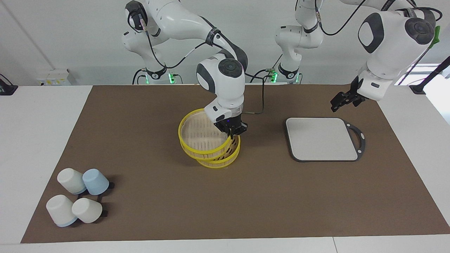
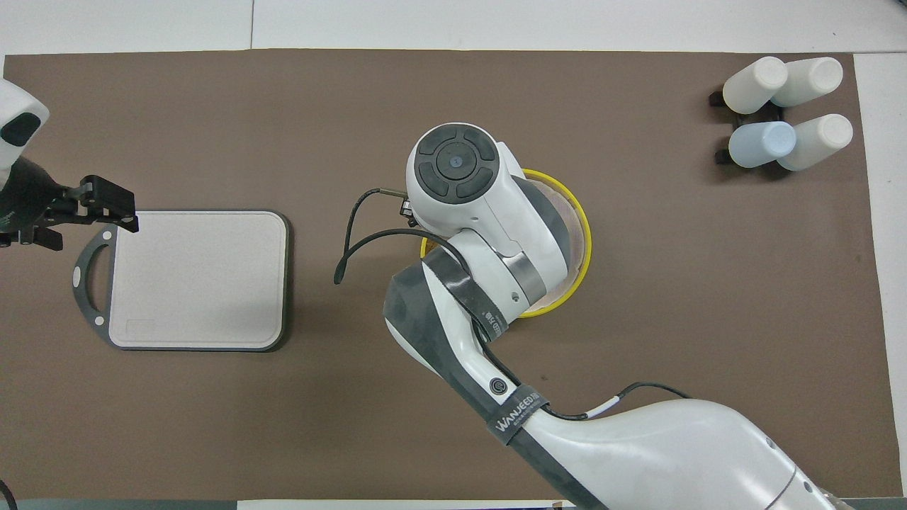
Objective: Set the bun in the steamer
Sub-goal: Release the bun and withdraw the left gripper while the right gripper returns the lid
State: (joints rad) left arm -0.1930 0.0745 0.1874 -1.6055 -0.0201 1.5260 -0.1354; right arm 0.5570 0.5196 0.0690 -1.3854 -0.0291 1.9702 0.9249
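The steamer (image 1: 197,138) stands mid-table, a yellow-rimmed bamboo basket in two tiers. Its upper tier is tilted and shifted off the lower tier (image 1: 225,160), toward the right arm's end. My right gripper (image 1: 232,134) is shut on the upper tier's rim, on the side toward the left arm's end. In the overhead view the right arm covers most of the steamer (image 2: 577,219) and hides the gripper. The bun is not in view. My left gripper (image 1: 338,102) is open and empty. It hangs over the handle end of the grey board, and shows in the overhead view (image 2: 113,207).
A grey flat board with a handle (image 1: 321,138) lies toward the left arm's end, bare on top (image 2: 198,280). Several white and blue cups (image 1: 79,198) hang upside down on a black rack at the right arm's end, farthest from the robots (image 2: 783,110). A brown mat covers the table.
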